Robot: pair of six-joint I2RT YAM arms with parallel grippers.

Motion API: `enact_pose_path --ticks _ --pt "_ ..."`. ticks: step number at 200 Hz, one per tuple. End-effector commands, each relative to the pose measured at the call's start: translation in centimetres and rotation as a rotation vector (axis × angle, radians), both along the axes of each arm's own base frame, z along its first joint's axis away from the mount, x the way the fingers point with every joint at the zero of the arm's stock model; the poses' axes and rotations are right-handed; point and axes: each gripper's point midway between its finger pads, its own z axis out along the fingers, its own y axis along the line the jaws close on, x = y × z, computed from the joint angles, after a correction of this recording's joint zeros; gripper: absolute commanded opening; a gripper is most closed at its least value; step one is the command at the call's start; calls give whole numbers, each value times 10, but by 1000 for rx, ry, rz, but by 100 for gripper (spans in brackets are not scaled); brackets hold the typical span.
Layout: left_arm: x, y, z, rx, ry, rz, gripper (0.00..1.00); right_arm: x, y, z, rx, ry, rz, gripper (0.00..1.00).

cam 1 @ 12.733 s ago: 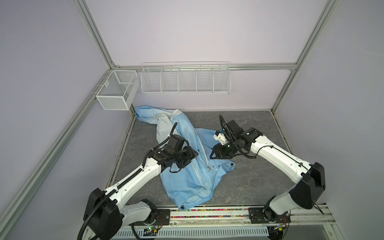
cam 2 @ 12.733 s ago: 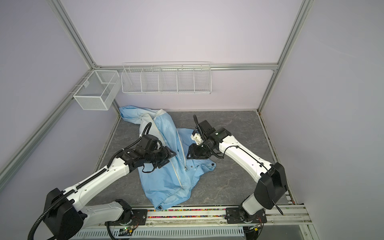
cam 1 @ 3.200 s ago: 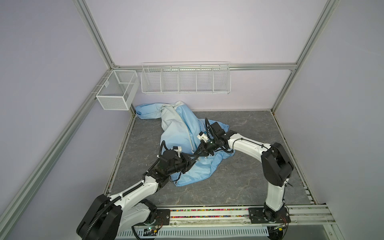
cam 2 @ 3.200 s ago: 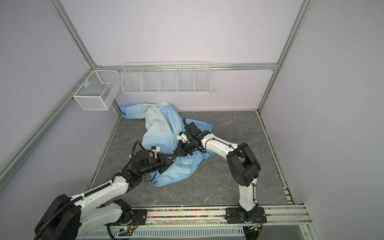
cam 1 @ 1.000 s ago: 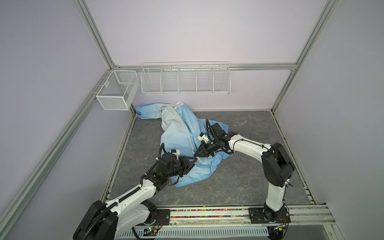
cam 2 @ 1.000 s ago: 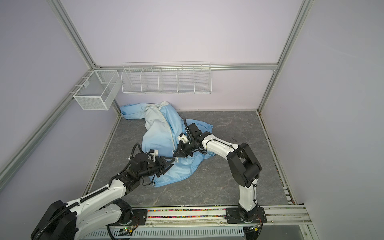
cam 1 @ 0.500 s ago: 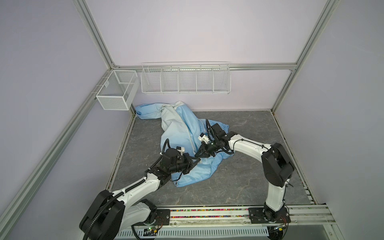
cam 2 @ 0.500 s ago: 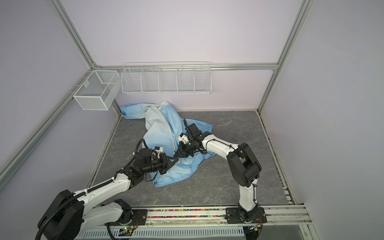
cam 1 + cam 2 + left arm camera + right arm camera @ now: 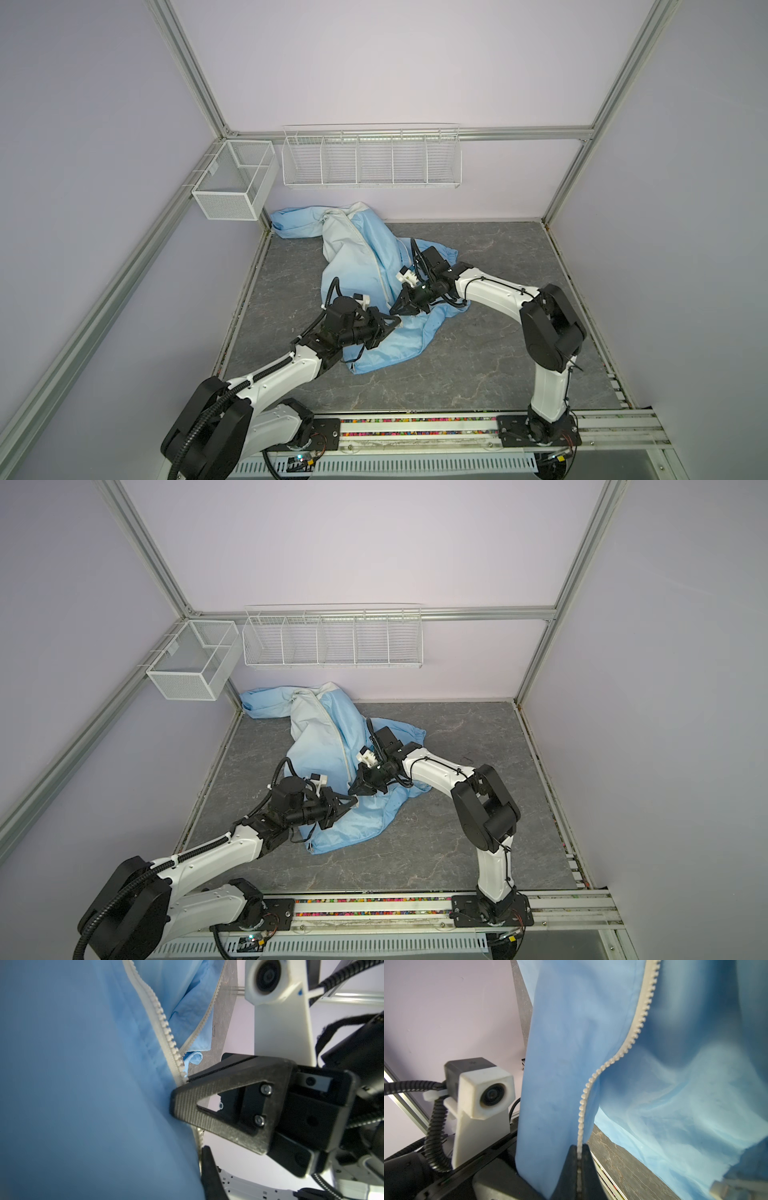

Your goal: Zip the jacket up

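The light-blue jacket [image 9: 365, 257] [image 9: 332, 729] lies crumpled on the grey floor in both top views. Its cream zipper [image 9: 380, 270] runs down the middle toward both grippers. My right gripper [image 9: 395, 309] [image 9: 579, 1147] is shut on one toothed zipper edge [image 9: 610, 1059] and holds it lifted. The left wrist view shows the same right gripper [image 9: 178, 1086] pinching the teeth. My left gripper [image 9: 397, 322] [image 9: 353, 802] [image 9: 199, 1151] is just below it, closed on the same zipper edge. One of its fingers [image 9: 209, 1167] shows against the tape. The other finger is hidden behind fabric.
A white mesh basket [image 9: 235, 187] hangs on the left wall, and a long wire rack [image 9: 370, 162] hangs on the back wall. The arms' base rail [image 9: 415, 428] runs along the front. Bare grey floor [image 9: 498, 332] lies to the right of the jacket.
My left gripper has shifted only a little, and its jaws have narrowed. The right gripper has closed on the zipper edge.
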Motion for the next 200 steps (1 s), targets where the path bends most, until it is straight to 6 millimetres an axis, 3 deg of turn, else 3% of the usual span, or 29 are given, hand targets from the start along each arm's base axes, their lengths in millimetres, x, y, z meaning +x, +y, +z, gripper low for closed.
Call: enact_pose_path --ticks 1,52,74,145,161,178,200 --pt "0 -4 9 -17 -21 -22 19 5 0 -3 -4 -4 6 8" --pt "-2 -3 3 -1 -5 -22 17 6 -5 -8 -13 -4 6 7" --pt "-1 -3 1 3 -2 -23 0 6 -7 -10 -22 -1 6 8" --pt "0 -4 0 5 -10 -23 0 7 -10 -7 -27 6 -1 8" --pt "1 -3 -1 14 -12 -18 0 11 -16 -2 -29 5 -25 16" --pt "1 -1 -4 26 -13 -8 0 17 -31 5 -49 -6 -67 31" --pt "3 5 -7 44 -16 23 0 21 -51 15 -69 -18 -109 40"
